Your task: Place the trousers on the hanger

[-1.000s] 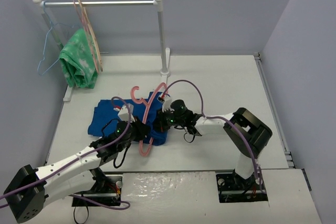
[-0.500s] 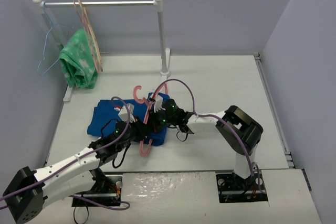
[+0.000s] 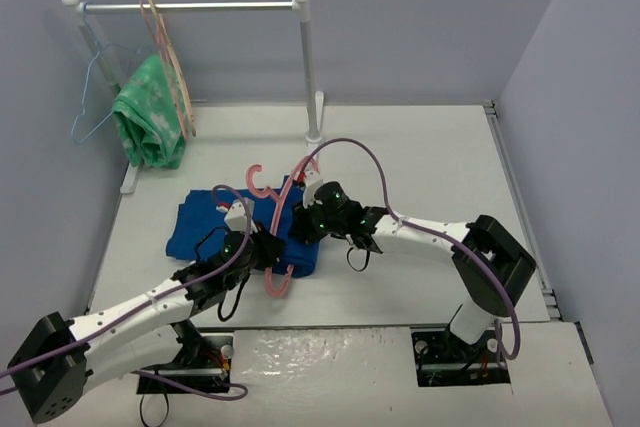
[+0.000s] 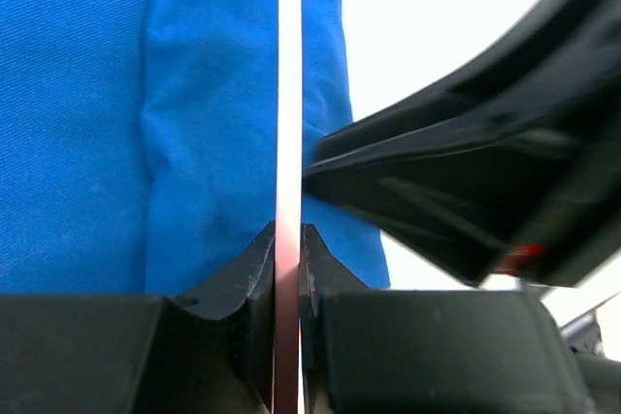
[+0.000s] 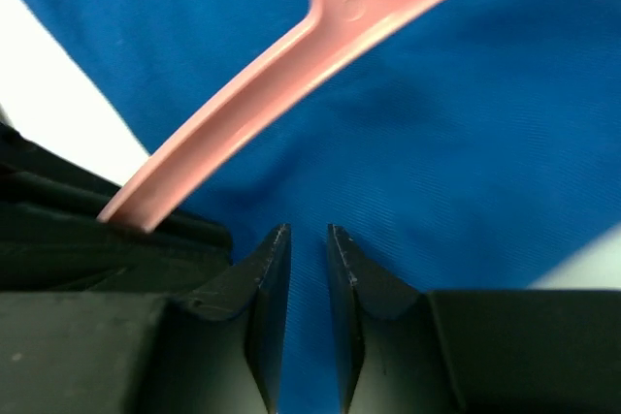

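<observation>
The blue trousers (image 3: 203, 221) lie folded on the table left of centre. The pink hanger (image 3: 276, 283) rests slanted across their right edge, hook (image 3: 258, 183) toward the far side. My left gripper (image 3: 267, 250) is shut on the hanger's bar, which runs as a thin pink strip (image 4: 288, 94) straight up between its jaws (image 4: 288, 239) over the blue cloth (image 4: 116, 123). My right gripper (image 3: 304, 224) stands over the trousers (image 5: 446, 143) just beside the hanger arm (image 5: 291, 46). Its jaws (image 5: 309, 232) stand a narrow gap apart with blue cloth showing through.
A white clothes rack (image 3: 305, 67) stands at the back. A green patterned cloth (image 3: 150, 117), a light-blue wire hanger (image 3: 92, 97) and a beige hanger (image 3: 170, 57) hang from it. Grey walls close in the table on the left, back and right.
My right gripper has gone from shut to a narrow gap and shifted over the trousers' right edge. The hanger hook nudged slightly. My left gripper keeps its hold.
</observation>
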### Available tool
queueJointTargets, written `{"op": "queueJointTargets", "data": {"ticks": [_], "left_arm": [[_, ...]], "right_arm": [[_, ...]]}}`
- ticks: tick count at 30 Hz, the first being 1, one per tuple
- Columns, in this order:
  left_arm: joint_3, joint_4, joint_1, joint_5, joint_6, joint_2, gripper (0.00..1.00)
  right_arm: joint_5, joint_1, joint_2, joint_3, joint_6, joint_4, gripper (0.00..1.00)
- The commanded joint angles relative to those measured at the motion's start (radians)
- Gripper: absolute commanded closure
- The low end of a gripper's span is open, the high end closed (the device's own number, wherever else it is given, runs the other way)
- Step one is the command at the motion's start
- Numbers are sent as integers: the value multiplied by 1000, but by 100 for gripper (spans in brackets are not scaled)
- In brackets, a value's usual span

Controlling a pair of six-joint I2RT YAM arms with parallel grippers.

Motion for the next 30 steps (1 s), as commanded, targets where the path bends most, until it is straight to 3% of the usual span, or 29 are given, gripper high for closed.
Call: {"op": "queueJointTargets", "data": {"ticks": [1,4,7,16,23,30], "left_arm": [[70,106,-4,-58,10,37,100],[81,88,-4,-64,18,61,100],[86,88,-4,-58,24,71,100],[118,65,-5,-25,52,80,100],[146,64,-5,-1,64,112,100],[153,67,-6,16,61,108,100]], "right_arm": [[133,-12,-113,29,-49,-62,78],[135,-16,-170,4,-75,-43,76],[120,-24,-208,-16,-121,7,67],[-104,-109,-155,48,-236,170,47],[-192,-103,-44,151,-323,200,44],[-175,-97,55,233,-409,190,40]]}}
